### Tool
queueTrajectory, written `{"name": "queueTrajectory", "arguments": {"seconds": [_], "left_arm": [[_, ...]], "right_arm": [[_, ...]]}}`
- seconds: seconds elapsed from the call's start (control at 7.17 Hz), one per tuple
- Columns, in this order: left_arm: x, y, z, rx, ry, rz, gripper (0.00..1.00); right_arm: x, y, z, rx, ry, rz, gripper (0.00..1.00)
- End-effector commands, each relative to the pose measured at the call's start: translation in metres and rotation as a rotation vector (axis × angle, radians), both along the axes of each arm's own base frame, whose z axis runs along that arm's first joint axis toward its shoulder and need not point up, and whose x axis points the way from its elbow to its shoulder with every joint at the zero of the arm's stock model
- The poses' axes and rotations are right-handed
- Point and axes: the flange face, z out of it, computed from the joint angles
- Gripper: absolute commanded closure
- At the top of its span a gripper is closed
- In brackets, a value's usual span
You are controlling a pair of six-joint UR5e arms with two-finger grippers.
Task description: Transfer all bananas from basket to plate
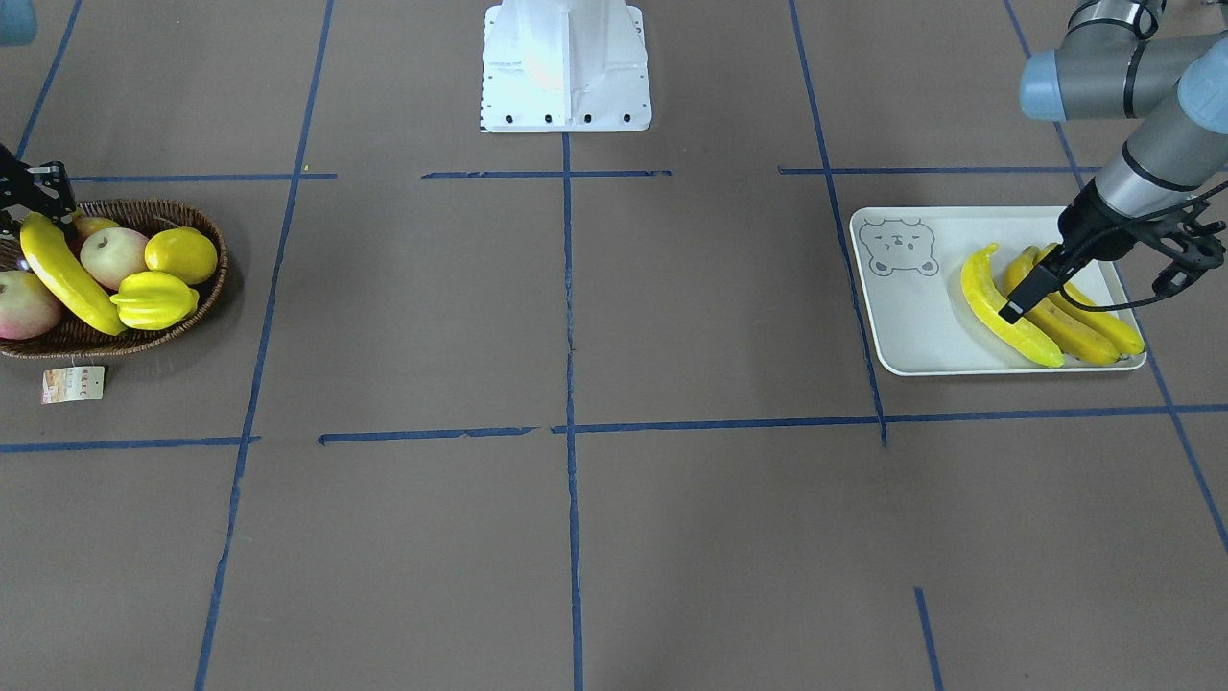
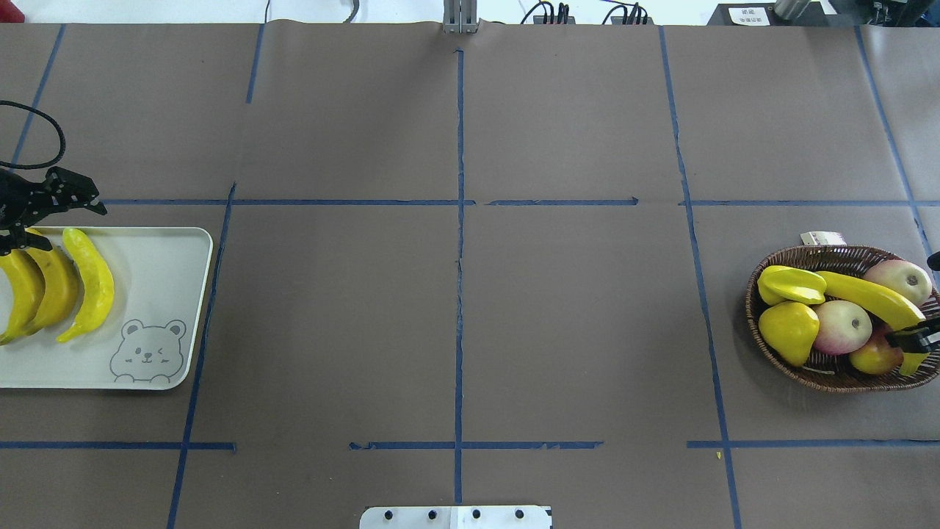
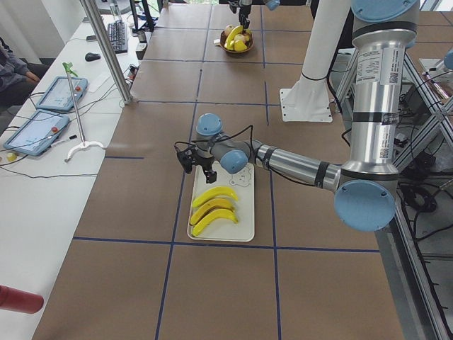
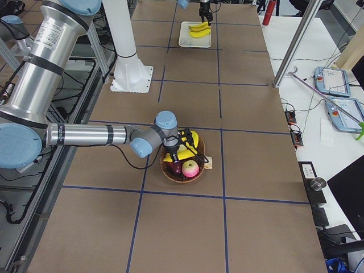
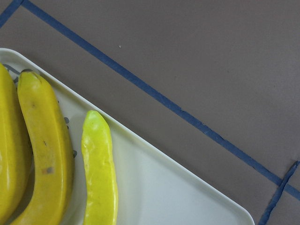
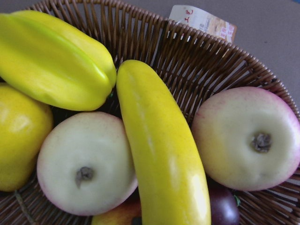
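The left hand hangs released, its two fingers spread wide, low over the blunt ends of the three bananas that lie side by side on the plate. One finger points down across the middle banana, but it does not touch the fruit. The two bananas nearer the plate's outer edge are a deeper orange-yellow; the third is paler and lies closest to the printed bear face, which fills the plate's bare corner. The plate sits flat at the robot's left end of the brown surface, well apart from the basket at the right end. The right hand is down at the basket's outer side, over one end of the fourth banana; a black finger crosses that end in the overhead view, but whether the hand is clenched on it cannot be told. This banana lies diagonally across the top of the other fruit in the basket: a ridged yellow starfruit just beside it, a rounded yellow fruit, and pale pink-blushed apples on either side of it. A small paper tag rests on the surface just outside the basket's rim.
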Motion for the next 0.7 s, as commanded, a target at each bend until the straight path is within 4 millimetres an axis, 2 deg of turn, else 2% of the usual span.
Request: {"name": "queueTrajectory", "arguments": {"seconds": [0.0,0.28,0.56], "left_arm": [[0.002,0.001,0.000,0.001,0.001,0.005,0.00],[0.003,0.001,-0.006,0.040,0.026,0.007,0.00],[0.005,0.000,-0.015,0.074,0.048,0.007,0.00]], "right_arm": [[0.026,-0.008,-0.021,0.029,-0.020,0.074,0.84],[0.046,-0.021,-0.045,0.061,-0.053,0.135,0.92],[0.050,-0.029,-0.067,0.093,-0.091,0.148,0.96]]}}
